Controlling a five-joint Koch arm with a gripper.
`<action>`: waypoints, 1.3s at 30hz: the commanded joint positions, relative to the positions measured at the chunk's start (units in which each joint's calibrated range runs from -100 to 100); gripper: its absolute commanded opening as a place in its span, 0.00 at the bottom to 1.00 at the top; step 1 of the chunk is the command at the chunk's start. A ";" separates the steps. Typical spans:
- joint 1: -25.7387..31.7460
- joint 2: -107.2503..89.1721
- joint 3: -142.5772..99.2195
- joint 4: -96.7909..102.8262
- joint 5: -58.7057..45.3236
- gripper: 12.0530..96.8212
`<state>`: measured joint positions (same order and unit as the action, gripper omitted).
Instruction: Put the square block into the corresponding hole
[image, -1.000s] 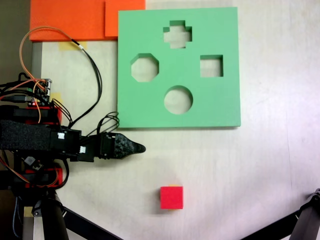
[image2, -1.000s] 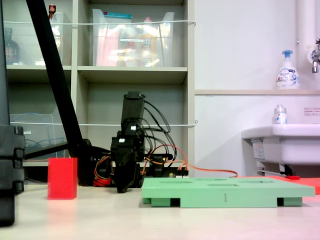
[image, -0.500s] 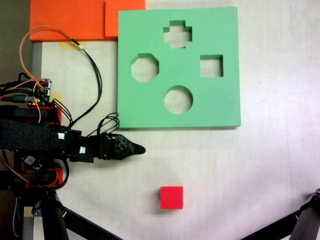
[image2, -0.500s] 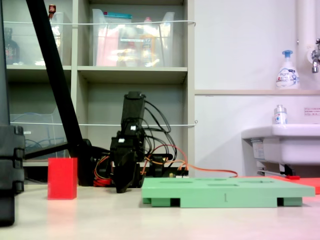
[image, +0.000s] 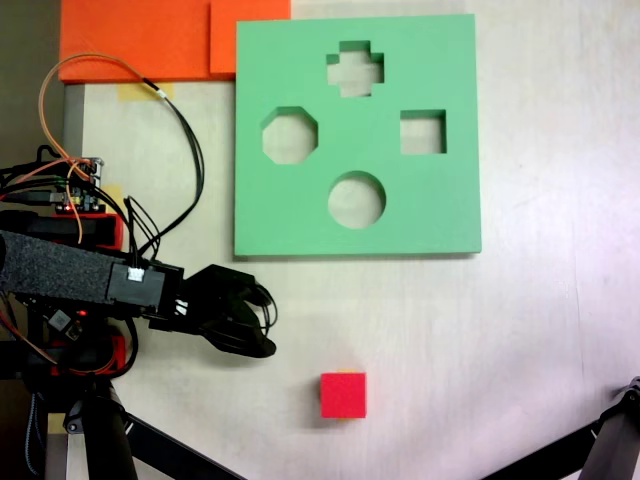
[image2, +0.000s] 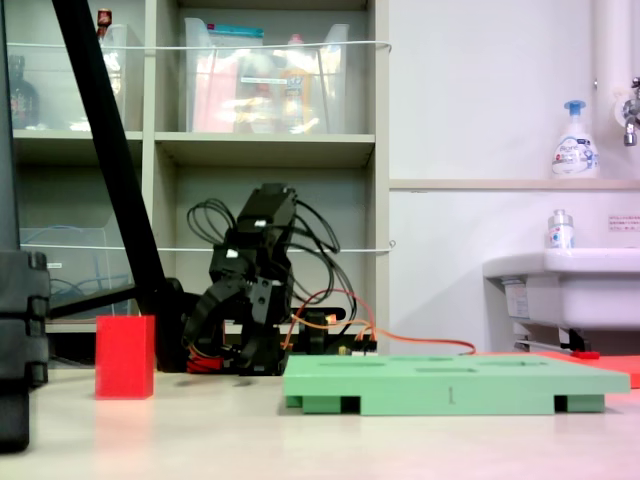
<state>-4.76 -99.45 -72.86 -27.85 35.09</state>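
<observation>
One red square block (image: 343, 394) sits alone on the table, well apart from the square hole (image: 423, 132) in the green board (image: 300, 215). Descending off-centre, I could knock it aside. My pincer (image: 262, 325) hangs spread and empty, touching nothing, short of the block.

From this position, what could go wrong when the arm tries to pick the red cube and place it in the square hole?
The open gripper is apart from the square block; a shallow approach may push it away. The green board lies loose, so pressing beside the square cutout could shift it.
</observation>
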 joint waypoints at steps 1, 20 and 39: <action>0.63 -0.55 8.65 -8.11 4.00 0.35; -3.81 54.76 83.82 -60.59 8.40 0.65; -4.88 86.88 94.49 -62.90 4.25 0.99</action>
<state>-9.45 -12.59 17.39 -88.74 40.22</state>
